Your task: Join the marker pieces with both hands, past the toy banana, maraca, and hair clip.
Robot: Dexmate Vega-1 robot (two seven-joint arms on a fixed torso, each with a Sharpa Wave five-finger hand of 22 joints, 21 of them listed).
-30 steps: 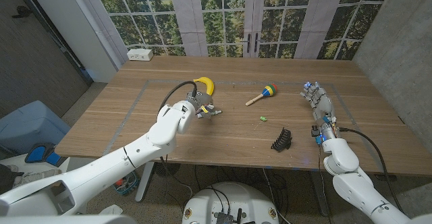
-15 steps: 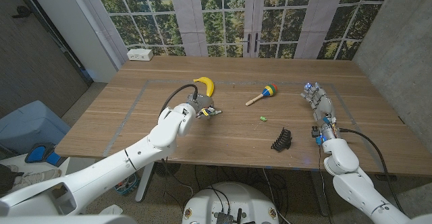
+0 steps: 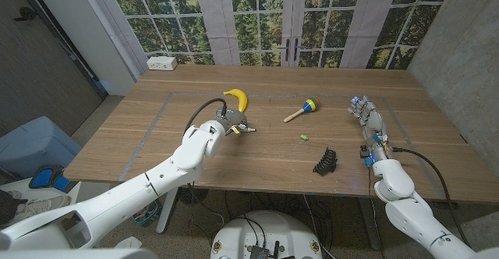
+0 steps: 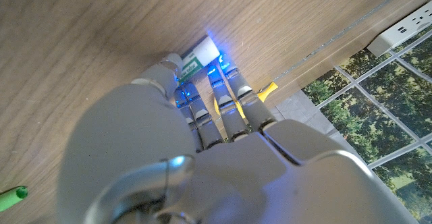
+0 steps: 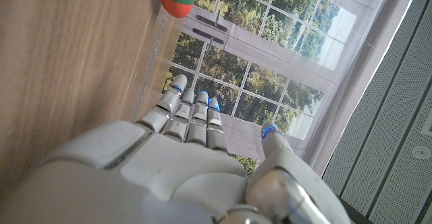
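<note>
Two marker pieces are not yet joined: left hand (image 3: 234,125) grips the marker body (image 4: 200,55); right hand (image 3: 368,117) waits open; green cap (image 3: 303,137) lies mid-counter.

One toy banana (image 3: 238,98), one maraca (image 3: 304,108), one hair clip (image 3: 326,161), one green marker piece (small) (image 3: 303,137), two robot hands.

White glossy arm shells, black cables at wrists; grey-silver left hand (image 3: 236,125), right hand (image 3: 367,115), blue-lit fingertips.
</note>
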